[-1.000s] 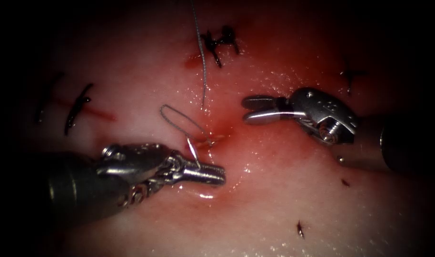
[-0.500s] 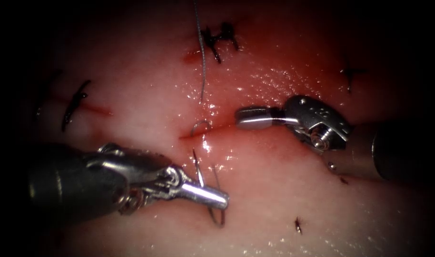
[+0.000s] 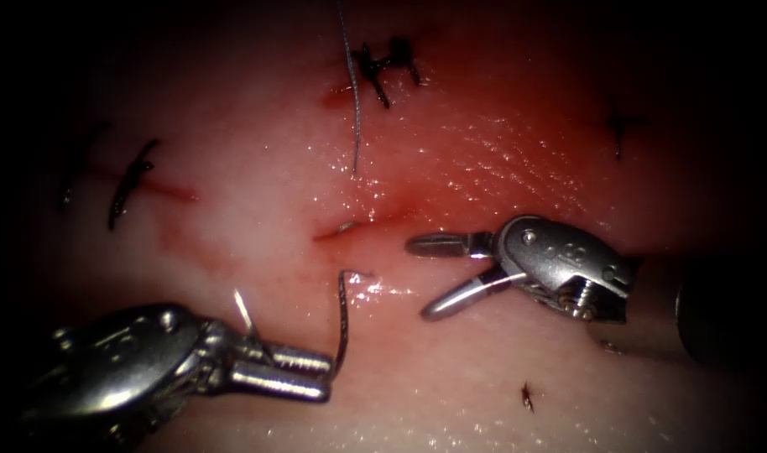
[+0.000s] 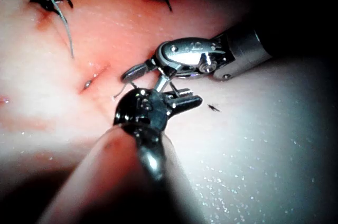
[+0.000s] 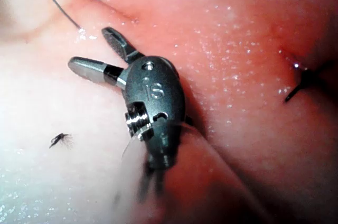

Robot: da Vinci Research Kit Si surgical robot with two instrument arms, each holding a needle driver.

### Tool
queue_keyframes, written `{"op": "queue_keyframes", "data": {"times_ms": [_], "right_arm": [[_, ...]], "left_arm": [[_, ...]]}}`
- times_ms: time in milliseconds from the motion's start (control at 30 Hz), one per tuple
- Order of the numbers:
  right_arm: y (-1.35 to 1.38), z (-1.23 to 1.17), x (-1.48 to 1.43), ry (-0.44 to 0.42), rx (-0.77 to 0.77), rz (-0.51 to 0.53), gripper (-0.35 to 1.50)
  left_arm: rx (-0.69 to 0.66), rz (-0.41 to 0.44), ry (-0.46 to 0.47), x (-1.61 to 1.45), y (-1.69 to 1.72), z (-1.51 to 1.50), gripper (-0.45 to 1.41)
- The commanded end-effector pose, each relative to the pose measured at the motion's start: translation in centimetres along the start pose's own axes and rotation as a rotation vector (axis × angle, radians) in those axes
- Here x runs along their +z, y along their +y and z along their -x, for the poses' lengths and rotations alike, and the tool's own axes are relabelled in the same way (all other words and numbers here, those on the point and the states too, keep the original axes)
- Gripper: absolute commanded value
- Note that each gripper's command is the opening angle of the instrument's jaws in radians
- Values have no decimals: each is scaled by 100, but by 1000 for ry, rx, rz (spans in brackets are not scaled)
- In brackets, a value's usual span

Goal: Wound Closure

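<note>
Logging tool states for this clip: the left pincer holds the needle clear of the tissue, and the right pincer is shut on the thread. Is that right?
Not quite. In the endoscope view the right pincer is open, holding nothing; the thread lies apart, farther up the tissue. The rest stands: the left pincer holds the needle clear of the tissue.

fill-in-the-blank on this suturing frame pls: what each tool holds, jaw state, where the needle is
1. The left tool is shut on the ____.
2. The right tool holds nothing; its jaws stand ____.
3. The needle is ____ of the tissue, standing up from the left tool's jaws, behind the tips.
4. A loose thread runs down beside a dark ____ above the cut.

Missing words: needle; open; out; stitch
</note>
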Motion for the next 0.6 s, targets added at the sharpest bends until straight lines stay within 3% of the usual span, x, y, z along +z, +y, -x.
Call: {"op": "queue_keyframes", "data": {"times_ms": [33,100,300,500,600], "right_arm": [[-10,5,14,-43,-39,-15,44],[-17,4,23,-76,-82,-15,51],[-22,0,47,-73,-124,4,47],[-17,0,59,-76,-129,20,47],[-16,2,60,-90,-138,17,39]], "left_arm": [[13,0,-1,5,3,3,-45],[45,-5,1,2,16,-4,-45],[102,-23,-27,4,44,-14,-45],[140,-34,-43,8,56,-17,-45],[161,-50,-52,7,58,-18,-45]]}}
